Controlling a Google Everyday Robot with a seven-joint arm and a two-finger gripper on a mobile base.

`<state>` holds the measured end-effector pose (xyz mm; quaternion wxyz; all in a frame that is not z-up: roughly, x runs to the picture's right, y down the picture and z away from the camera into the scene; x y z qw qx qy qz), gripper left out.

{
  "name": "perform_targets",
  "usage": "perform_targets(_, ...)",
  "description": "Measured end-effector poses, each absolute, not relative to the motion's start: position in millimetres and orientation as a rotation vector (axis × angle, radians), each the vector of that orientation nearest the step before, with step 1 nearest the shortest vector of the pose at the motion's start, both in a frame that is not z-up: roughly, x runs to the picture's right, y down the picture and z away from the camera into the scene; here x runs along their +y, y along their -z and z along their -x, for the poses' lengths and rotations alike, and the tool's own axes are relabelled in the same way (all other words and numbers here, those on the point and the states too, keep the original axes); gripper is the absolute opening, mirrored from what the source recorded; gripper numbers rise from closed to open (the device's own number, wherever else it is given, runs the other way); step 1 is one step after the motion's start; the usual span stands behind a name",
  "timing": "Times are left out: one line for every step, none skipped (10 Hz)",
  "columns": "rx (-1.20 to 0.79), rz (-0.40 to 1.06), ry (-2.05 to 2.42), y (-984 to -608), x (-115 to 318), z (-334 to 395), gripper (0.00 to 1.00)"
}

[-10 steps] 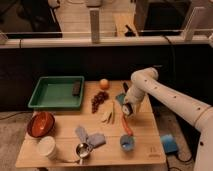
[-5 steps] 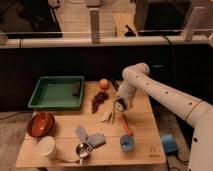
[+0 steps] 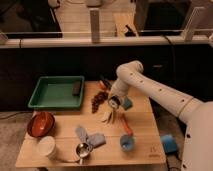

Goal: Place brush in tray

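Black brush (image 3: 122, 116) aslant in gripper (image 3: 115, 103), mid-table (image 3: 146, 144)

My claw (image 3: 114, 103) hangs over a table (image 3: 142, 150) of pale, matt wood. My arm (image 3: 155, 92) has a smooth white shell. As the camera sees it, the tray (image 3: 36, 97) left of the claw looks like smooth green plastic. Below-left of the claw lie a soft, crumpled grey-blue cloth (image 3: 92, 137), a shiny metal cup (image 3: 81, 149) and a glossy red-brown bowl (image 3: 41, 124).

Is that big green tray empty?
No: the large shallow green plastic tray holds a small black rectangular block. The gripper is to its right, over the wooden table.
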<state>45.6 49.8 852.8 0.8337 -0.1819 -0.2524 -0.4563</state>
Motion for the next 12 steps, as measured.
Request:
perform_targets(-0.547,0.375,0.994,-853.3,47.3,-38.4,0.00)
perform_targets(-0.563,0.364,1.036,-854.6,44.8,-28.6,0.00)
perform_targets(-0.572,0.359,1.060,-855.7,42.6,-23.1,0.00)
perform_targets(-0.581,0.355,1.083,-857.1,40.2,-17.7,0.00)
perform_targets(-0.595,0.351,1.113,-859.0,38.1,-6.9,0.00)
perform_targets(-0.604,0.350,1.134,-860.2,37.4,1.5,0.00)
perform_targets(-0.615,0.351,1.161,-861.8,37.3,13.2,0.00)
perform_targets(-0.625,0.353,1.193,-863.8,37.8,27.7,0.00)
perform_targets(-0.637,0.354,1.226,-866.2,38.0,43.7,0.00)
perform_targets(-0.646,0.353,1.252,-867.3,37.2,52.7,0.00)
perform_targets(-0.656,0.352,1.274,-868.1,36.2,58.4,0.00)
perform_targets(-0.665,0.345,1.303,-868.1,33.6,65.8,0.00)
